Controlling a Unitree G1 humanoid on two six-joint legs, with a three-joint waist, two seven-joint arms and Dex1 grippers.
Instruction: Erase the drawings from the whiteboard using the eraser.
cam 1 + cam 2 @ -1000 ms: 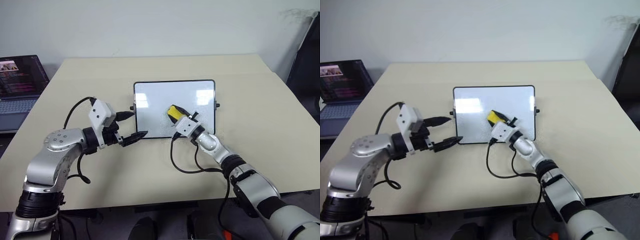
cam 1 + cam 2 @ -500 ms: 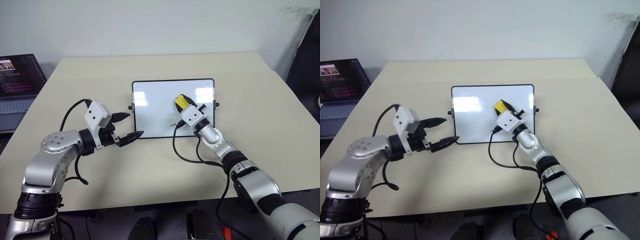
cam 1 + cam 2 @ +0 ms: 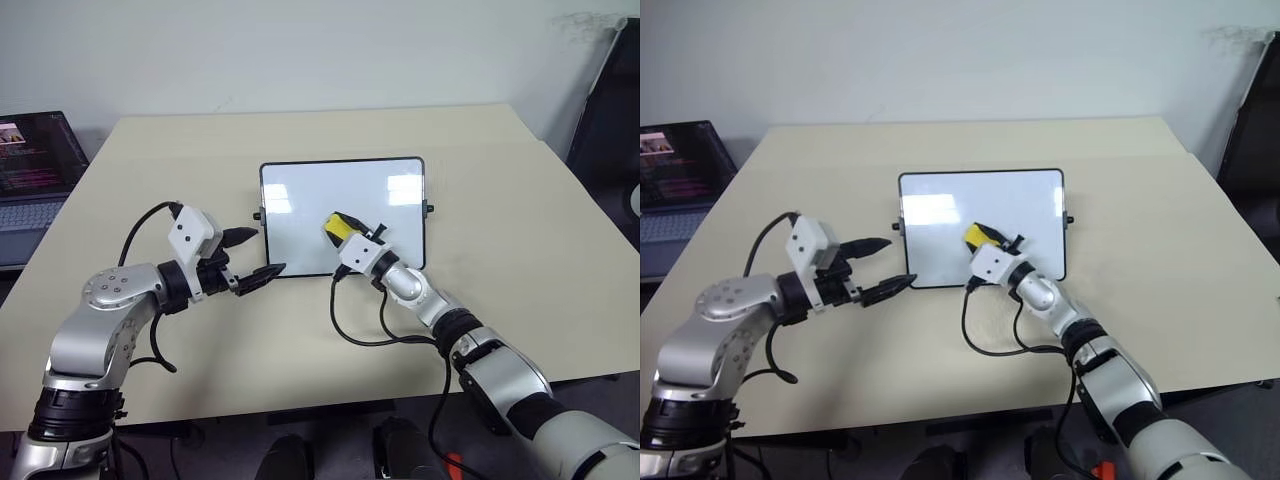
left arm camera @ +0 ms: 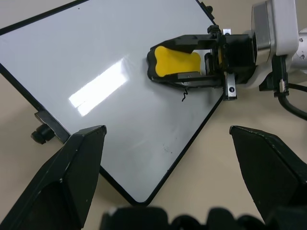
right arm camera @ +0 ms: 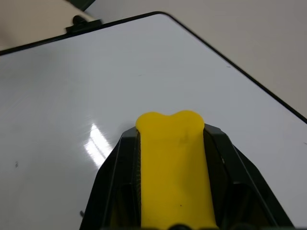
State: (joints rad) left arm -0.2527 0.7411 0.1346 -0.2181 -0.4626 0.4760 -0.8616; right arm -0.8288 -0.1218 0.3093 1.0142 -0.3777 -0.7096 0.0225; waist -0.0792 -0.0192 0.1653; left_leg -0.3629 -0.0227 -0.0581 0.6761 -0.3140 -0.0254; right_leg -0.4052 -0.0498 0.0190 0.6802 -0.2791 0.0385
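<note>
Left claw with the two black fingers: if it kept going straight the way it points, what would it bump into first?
Probably the small white glossy whiteboard: the open left claw points at its near left corner, though the height above the beige table is hard to judge.

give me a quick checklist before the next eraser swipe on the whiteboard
1. Right claw shut on the eraser: ok.
2. Eraser over the whiteboard, inside its frame: ok.
3. Eraser pressed flat on the surface: cannot tell.
4. Drawings all gone: not ok, a small black squiggle remains beside the eraser.
5. Left claw open, at the board's near left corner, off the white surface: ok.
6. Left claw steadying the board: cannot tell.
</note>
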